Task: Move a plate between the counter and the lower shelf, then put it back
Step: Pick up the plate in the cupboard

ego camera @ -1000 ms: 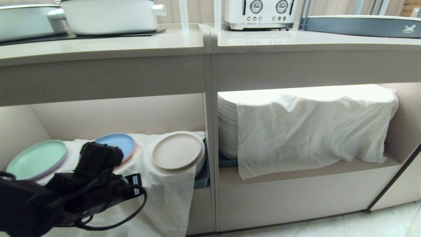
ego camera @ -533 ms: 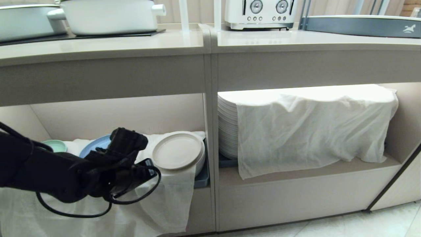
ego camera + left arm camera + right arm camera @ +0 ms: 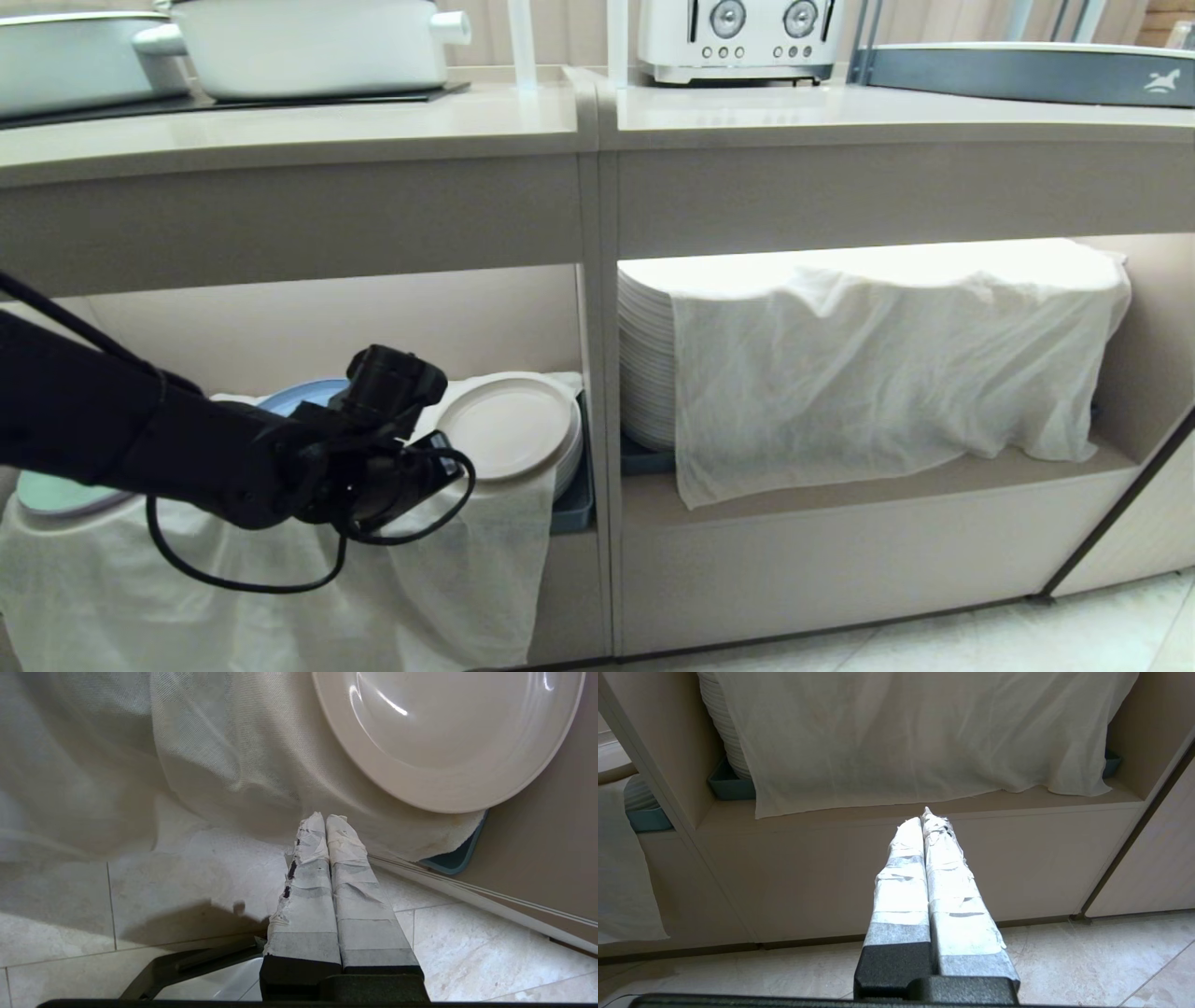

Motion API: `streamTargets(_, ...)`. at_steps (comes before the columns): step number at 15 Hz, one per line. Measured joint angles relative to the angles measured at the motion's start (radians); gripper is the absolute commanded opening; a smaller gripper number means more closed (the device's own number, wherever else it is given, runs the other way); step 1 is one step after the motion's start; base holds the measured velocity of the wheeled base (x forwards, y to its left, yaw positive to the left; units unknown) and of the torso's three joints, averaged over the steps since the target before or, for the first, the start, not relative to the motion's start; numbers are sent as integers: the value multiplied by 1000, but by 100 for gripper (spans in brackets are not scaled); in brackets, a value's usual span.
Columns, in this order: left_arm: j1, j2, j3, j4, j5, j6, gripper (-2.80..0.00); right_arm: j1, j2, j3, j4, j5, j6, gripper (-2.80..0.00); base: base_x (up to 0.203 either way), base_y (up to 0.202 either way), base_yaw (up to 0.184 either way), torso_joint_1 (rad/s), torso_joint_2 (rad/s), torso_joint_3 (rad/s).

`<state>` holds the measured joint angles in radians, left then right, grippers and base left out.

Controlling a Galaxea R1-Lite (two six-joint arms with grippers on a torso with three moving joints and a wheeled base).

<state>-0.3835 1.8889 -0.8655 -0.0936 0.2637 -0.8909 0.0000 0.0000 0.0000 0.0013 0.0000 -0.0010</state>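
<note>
The plate (image 3: 504, 429) sits on a cloth-covered stack in the lower shelf (image 3: 308, 327), the left gripper (image 3: 425, 467) just beside it. From the left wrist, its jaws are pressed together, so they might shove the plate or snag the white cloth (image 3: 224, 765). The right gripper (image 3: 930, 826) hangs shut too, before the next bay.

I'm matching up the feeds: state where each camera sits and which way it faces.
Head view: up on the robot, facing the counter and lower shelf; left arm shows.
Left wrist view: behind the shut left claw, facing floor, white cloth and round cream-beige plate.
Right wrist view: behind the shut right claw, facing the neighbouring bay.
Head and left wrist views share the plate.
</note>
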Motion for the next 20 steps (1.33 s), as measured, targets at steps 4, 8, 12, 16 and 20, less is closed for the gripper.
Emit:
streamTargets(4,0,35,-24,-3,1,-3,-280,0,0,0,0,0,0,-280,0,0,0,0,0,0)
streamTargets(8,-1,68,-73,-1,1,-20,-280,0,0,0,0,0,0,-280,0,0,0,0,0,0)
streamTargets(12,0,97,-113,2,1,-24,0,0,0,0,0,0,0,-280,0,0,0,0,0,0)
streamTargets(16,0,119,-117,-1,1,-47,0,0,0,0,0,0,0,-280,0,0,0,0,0,0)
streamTargets(20,1,143,-132,-5,6,-47,0,0,0,0,0,0,0,-280,0,0,0,0,0,0)
